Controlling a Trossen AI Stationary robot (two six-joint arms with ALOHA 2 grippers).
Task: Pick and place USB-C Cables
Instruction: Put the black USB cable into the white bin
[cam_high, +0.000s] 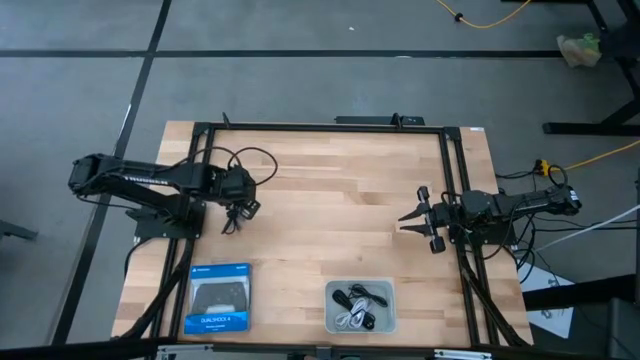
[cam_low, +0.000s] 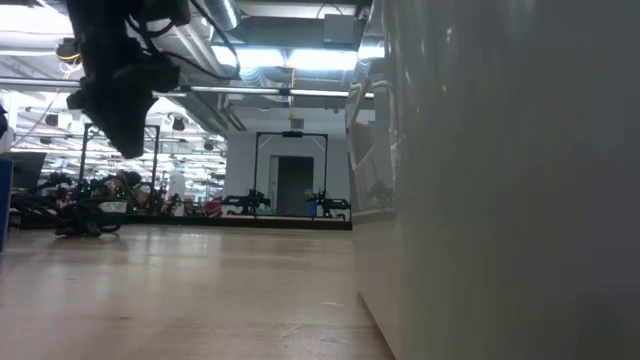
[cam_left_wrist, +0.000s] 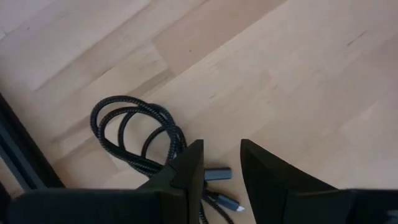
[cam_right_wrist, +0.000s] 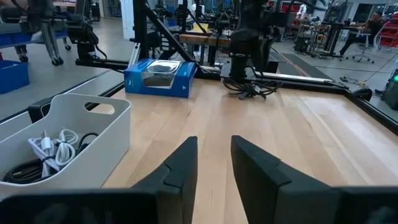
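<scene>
A black braided USB-C cable (cam_left_wrist: 134, 138) lies coiled on the wooden table at the left, its plug ends (cam_left_wrist: 217, 174) below my left gripper; it also shows in the right wrist view (cam_right_wrist: 252, 90). My left gripper (cam_left_wrist: 221, 163) (cam_high: 238, 208) hangs open above it, raised off the table in the low view (cam_low: 120, 110). Other cables, black and whitish (cam_high: 358, 303) (cam_right_wrist: 50, 146), lie in a pale grey bin (cam_high: 388, 318). My right gripper (cam_high: 402, 218) (cam_right_wrist: 214, 158) is open and empty at the table's right side, pointing left.
A blue game-controller box (cam_high: 218, 297) (cam_right_wrist: 158, 76) lies at the near left. The bin's wall (cam_low: 500, 180) fills the right of the low view. A black frame (cam_high: 320, 127) runs round the table. Bare wood (cam_high: 330, 210) lies between the arms.
</scene>
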